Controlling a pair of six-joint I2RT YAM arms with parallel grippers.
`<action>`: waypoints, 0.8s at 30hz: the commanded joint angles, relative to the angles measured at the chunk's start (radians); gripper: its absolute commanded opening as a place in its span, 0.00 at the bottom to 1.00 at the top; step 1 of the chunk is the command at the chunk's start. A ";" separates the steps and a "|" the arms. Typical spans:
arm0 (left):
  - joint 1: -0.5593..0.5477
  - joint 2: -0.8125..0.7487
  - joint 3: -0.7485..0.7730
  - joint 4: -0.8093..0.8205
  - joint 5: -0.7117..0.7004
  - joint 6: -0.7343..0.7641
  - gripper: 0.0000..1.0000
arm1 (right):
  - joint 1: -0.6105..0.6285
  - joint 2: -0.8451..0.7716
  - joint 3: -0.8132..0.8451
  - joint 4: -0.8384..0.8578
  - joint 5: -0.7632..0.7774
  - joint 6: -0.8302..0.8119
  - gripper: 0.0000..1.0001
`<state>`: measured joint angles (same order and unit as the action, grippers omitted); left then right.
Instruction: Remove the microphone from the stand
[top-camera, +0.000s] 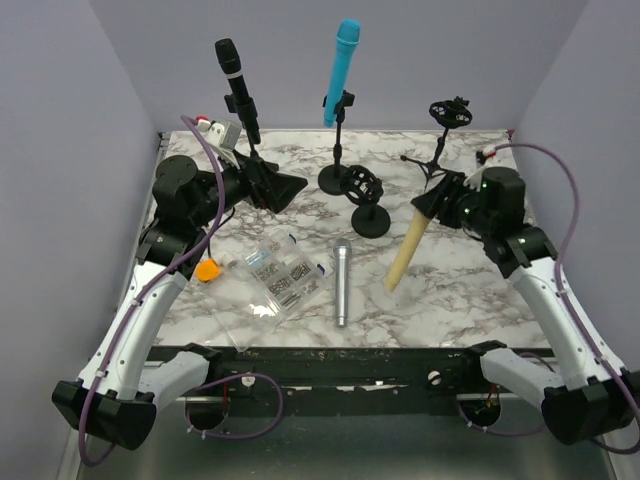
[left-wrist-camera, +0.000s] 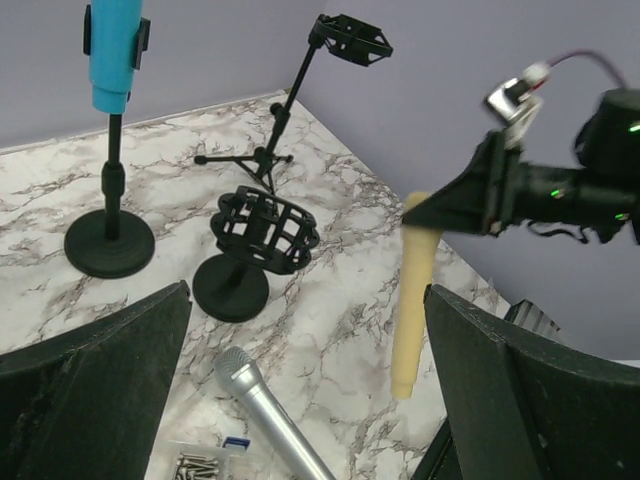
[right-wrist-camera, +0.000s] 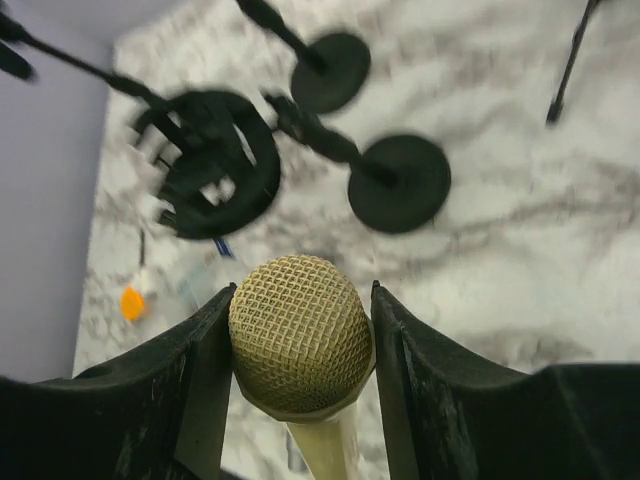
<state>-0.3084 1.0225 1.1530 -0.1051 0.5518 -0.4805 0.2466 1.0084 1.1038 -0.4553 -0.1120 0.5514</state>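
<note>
The cream microphone (top-camera: 405, 250) is out of the empty shock-mount stand (top-camera: 368, 200). The right gripper (top-camera: 440, 203) pinches its mesh head between its fingers, the tail slanting down toward the desk (top-camera: 470, 290). The left gripper (top-camera: 280, 188) has its fingers spread, holding nothing. I'd say only laying the microphone down remains.

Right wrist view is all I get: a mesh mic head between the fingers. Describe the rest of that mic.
Observer: The cream microphone hangs slanted, handle-down, gripped near its head by the right end effector.
Operator: Report the left arm.
Observer: The left end effector is open and empty.
Operator: Name one mounted mic.
Observer: The blue microphone, clipped upright at the back.
</note>
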 joint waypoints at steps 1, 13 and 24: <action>0.005 0.008 -0.018 0.034 0.034 -0.022 0.98 | -0.004 0.093 -0.203 -0.027 -0.282 0.087 0.01; 0.005 0.030 -0.016 0.023 0.027 -0.020 0.98 | 0.068 0.408 -0.406 0.360 -0.444 0.227 0.01; 0.005 0.034 -0.015 0.024 0.030 -0.021 0.98 | 0.076 0.610 -0.302 0.411 -0.353 0.157 0.02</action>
<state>-0.3084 1.0542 1.1381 -0.0925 0.5621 -0.5022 0.3153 1.5539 0.7399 -0.1123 -0.4850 0.7319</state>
